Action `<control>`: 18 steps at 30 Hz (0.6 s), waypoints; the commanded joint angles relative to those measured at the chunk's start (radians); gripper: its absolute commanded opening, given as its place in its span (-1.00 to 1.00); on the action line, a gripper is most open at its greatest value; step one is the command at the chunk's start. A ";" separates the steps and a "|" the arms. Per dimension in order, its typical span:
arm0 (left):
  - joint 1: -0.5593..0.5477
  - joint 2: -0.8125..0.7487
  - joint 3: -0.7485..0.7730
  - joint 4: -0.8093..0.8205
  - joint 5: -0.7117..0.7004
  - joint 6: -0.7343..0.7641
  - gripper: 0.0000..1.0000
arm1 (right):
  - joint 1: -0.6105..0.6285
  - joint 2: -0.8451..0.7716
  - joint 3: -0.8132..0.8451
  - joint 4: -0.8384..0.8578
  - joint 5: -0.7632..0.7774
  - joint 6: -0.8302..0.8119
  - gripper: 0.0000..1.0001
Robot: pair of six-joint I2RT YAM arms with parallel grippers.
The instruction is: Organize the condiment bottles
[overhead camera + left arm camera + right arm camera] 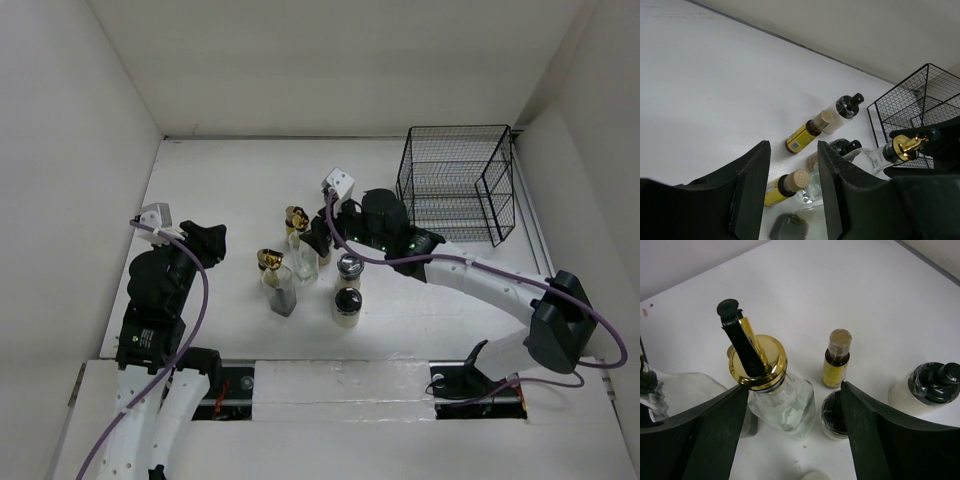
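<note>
The right gripper (pixel 795 389) is seen with its jaws spread wide and nothing clamped. Between its fingers stands a clear glass cruet with a gold cap and a black lever spout (pixel 760 365), upright, close against one finger and clear of the other. Just ahead of the fingertips is a small yellow bottle with a tan cap (pixel 836 362). A squat black-lidded jar (pixel 832 416) is partly hidden under the far finger, and a cream-filled jar with a black lid (pixel 927 387) is set further out on that side. A second clear glass cruet (pixel 682 390) is outside the near finger. The left gripper (pixel 210 240) is held well to the side of the cluster, its jaws narrowly parted and empty. A black wire basket (pixel 455 185) stands beyond the right hand, apart from the bottles. The step in hand is judged to be the handling of the straddled cruet within the group. Whether a grasp or a retreat is meant cannot be told. For a grasp, the jaws would have to be centred and closed on the glass shoulder below the gold cap. For a retreat, the hand would have to be raised straight up, so that the spout and the crowded neighbours are not knocked.
</note>
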 commanded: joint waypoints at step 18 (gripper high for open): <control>-0.004 0.018 -0.008 0.046 0.010 0.015 -0.23 | 0.031 0.092 0.029 0.280 -0.026 0.046 0.18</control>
